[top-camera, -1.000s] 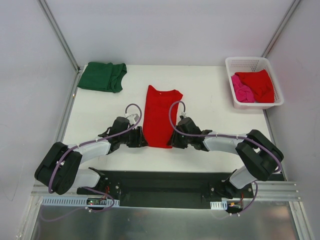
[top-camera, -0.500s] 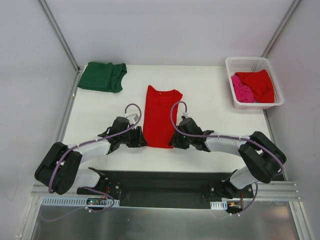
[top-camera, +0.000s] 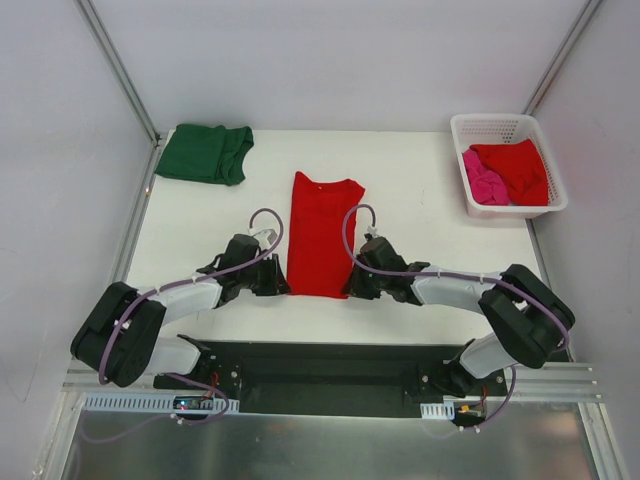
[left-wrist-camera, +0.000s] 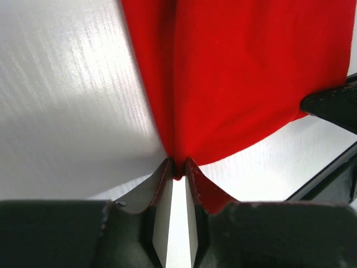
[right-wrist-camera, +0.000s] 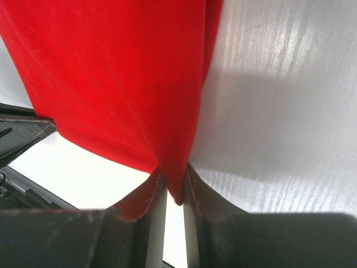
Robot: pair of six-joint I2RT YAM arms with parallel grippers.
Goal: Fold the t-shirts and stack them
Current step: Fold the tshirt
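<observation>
left fingers and right fingers pinch near corners of the red t-shirt.

Two red t-shirts, one dark green t-shirt and one pink t-shirt are showing. One white lattice basket is standing.

Centre t-shirt: plain bright red, no print. Far-left t-shirt: plain dark green. Basket: white, open lattice pattern. In it: red t-shirt and pink t-shirt. Table: white, faint streaky grain.
</observation>
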